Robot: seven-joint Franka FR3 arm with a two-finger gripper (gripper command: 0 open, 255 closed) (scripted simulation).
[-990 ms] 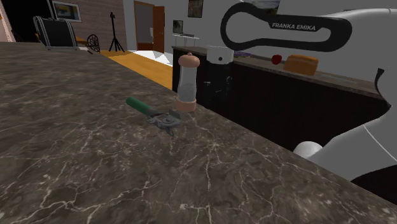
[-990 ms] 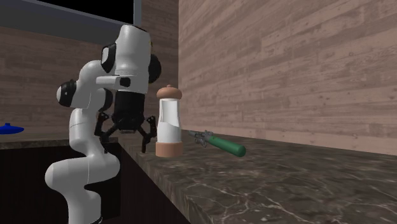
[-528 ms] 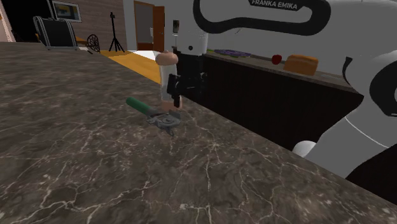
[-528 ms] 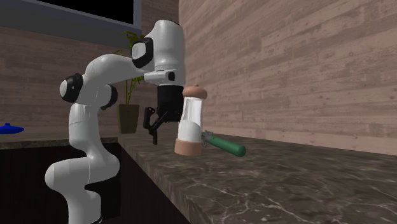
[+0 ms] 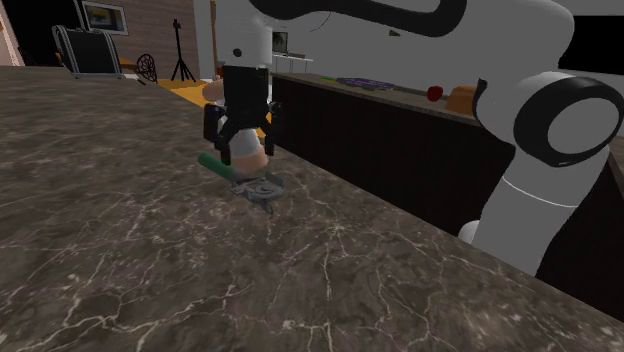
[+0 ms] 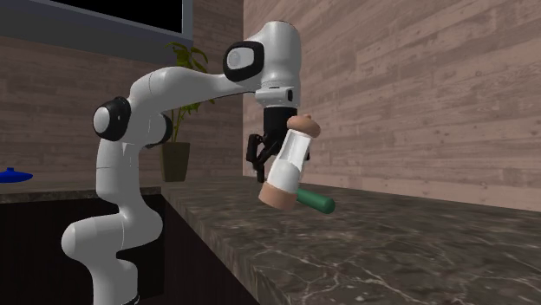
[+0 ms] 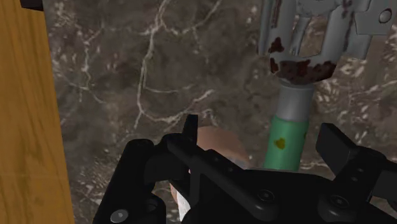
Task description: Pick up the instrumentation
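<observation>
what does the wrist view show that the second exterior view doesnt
Wrist view, not second exterior: the tool's rusty metal head, which the tilted grinder hides in the other view, and a strip of wooden floor past the counter's edge.
Second exterior, not wrist: the white arm, the plank wall and a potted plant.
Both: the green handle, the open pincer, the grinder's brown end and the marble counter.
</observation>
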